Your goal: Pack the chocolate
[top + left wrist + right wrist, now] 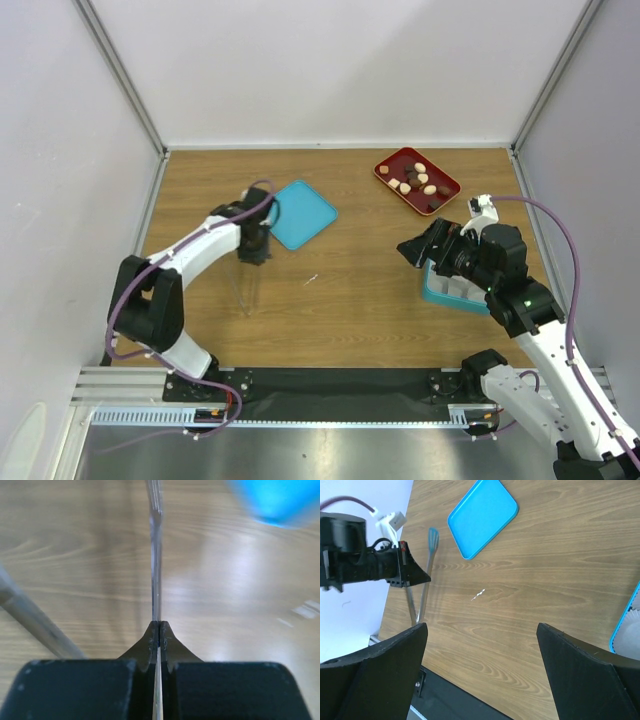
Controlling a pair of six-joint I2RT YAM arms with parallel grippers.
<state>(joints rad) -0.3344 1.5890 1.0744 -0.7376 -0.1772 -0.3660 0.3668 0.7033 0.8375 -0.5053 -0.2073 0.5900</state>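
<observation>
The chocolate, several brown, tan and cream pieces, lies in a dark red tray at the back right. My left gripper is shut on metal tongs with teal tips. In the left wrist view the jaws pinch a thin metal arm of the tongs. The right wrist view shows the tongs held in my left gripper. My right gripper is open and empty, hovering left of the teal compartmented box; its fingers frame bare wood.
A flat teal lid lies on the table just behind the left gripper; it also shows in the right wrist view. A small white scrap lies mid-table. The box's edge is at the right of the right wrist view.
</observation>
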